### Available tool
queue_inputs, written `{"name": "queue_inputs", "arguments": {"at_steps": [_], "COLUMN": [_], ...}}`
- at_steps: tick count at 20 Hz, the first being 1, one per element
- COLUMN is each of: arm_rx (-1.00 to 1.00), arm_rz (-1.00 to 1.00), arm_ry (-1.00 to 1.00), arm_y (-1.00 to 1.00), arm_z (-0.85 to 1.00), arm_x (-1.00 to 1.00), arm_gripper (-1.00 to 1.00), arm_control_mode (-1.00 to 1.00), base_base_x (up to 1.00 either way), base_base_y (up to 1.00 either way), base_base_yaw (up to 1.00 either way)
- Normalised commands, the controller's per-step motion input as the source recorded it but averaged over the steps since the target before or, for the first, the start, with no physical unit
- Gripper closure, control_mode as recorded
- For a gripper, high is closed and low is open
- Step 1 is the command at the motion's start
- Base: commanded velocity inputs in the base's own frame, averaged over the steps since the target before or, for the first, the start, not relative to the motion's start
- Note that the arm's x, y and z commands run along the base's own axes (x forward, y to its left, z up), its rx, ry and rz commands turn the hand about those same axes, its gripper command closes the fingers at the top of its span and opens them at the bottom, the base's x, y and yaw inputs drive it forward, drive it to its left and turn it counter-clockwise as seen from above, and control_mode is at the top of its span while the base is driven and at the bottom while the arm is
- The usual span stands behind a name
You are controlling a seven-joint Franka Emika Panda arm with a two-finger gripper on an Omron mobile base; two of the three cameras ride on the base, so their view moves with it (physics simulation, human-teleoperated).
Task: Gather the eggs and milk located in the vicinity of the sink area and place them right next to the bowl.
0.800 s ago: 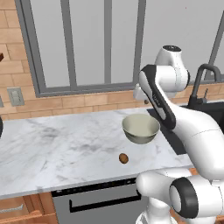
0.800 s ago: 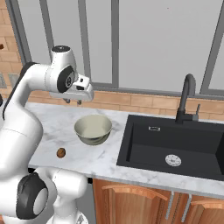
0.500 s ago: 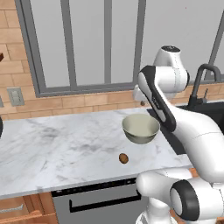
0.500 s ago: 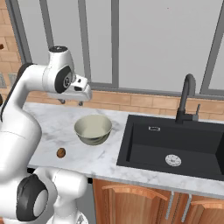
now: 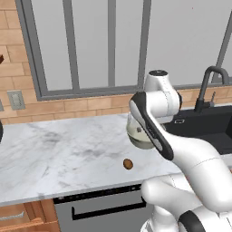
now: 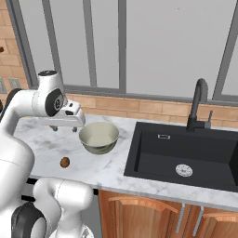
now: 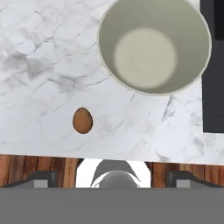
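Gripper point(image 6: 65, 127), its two dark tips spread apart and holding nothing, hangs above the white marble counter point(image 5: 54, 154), with the small brown oval egg point(image 7: 82, 120) lying near the counter's front edge and the round pale cream-green bowl point(image 7: 154, 46) beside the black sink point(image 6: 186, 155).

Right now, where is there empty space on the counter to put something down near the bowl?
The widest bare marble lies left of the bowl and beyond the egg, toward the brick wall. A narrower strip runs between the bowl and the sink. The patch between the egg and the bowl is tighter.
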Motion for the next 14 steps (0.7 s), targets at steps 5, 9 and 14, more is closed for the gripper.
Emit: {"name": "queue_inputs", "arguments": {"at_steps": [5, 9, 14], "arm_rx": [0.02, 0.05, 0.0], "arm_rz": [0.0, 0.0, -0.02], "arm_ry": [0.06, 0.06, 0.17], "arm_y": [0.33, 0.24, 0.09], "arm_z": [-0.24, -0.01, -0.28], "arm_x": [-0.05, 0.03, 0.06], "arm_gripper": [-1.0, -1.0, -1.0], "arm_control_mode": [-1.0, -1.0, -1.0], "base_base_x": [0.0, 0.0, 0.0], "base_base_y": [0.0, 0.0, 0.0], "base_base_yaw": [0.0, 0.0, 0.0]}}
